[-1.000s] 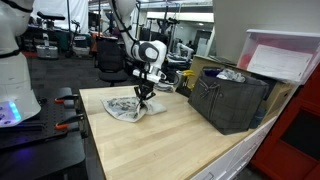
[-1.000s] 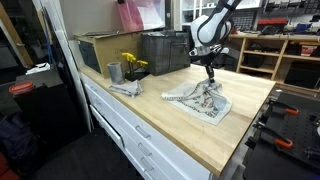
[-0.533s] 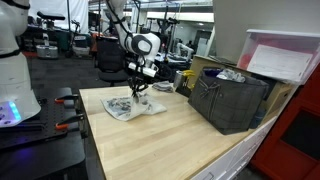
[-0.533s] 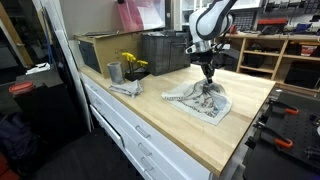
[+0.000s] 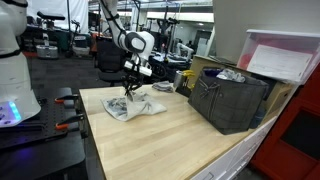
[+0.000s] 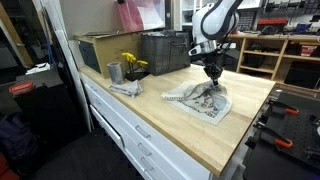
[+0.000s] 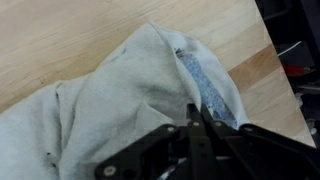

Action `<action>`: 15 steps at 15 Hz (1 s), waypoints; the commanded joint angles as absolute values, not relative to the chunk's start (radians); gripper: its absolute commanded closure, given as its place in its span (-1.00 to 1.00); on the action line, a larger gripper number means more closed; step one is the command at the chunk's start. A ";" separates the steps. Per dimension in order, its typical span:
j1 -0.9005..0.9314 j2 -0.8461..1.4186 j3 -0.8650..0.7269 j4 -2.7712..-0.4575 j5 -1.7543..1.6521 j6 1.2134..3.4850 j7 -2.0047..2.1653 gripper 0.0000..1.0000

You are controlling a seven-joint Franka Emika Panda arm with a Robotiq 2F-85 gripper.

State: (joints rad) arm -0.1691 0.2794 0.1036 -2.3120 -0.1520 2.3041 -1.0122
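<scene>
A crumpled grey-white cloth lies on the wooden tabletop, near its far end in the first exterior view. My gripper stands upright over the cloth's edge with its tips down at the fabric. In the wrist view the black fingers are pressed together, and the gripper pinches a raised fold of the cloth beside a bluish patterned strip. Bare wood shows around the cloth.
A dark fabric bin sits on the table beside a cardboard box. A metal cup, yellow-handled tools and a grey rag stand near the table's edge. Clamps lie on the adjoining bench.
The gripper has stayed shut and moved sideways along the table, dragging its part of the cloth along. The cloth has stretched out and changed shape.
</scene>
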 commanded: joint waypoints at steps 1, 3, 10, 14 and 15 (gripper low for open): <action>-0.124 0.210 0.104 -2.374 -0.128 2.295 -1.063 0.99; -0.089 0.199 0.110 -2.396 -0.133 2.298 -1.036 0.99; -0.026 0.197 0.098 -2.380 -0.130 2.283 -0.921 -0.10; -0.040 0.251 0.051 -2.316 -0.144 2.315 -0.774 -0.71; -0.043 0.269 0.037 -2.295 -0.147 2.314 -0.738 -0.84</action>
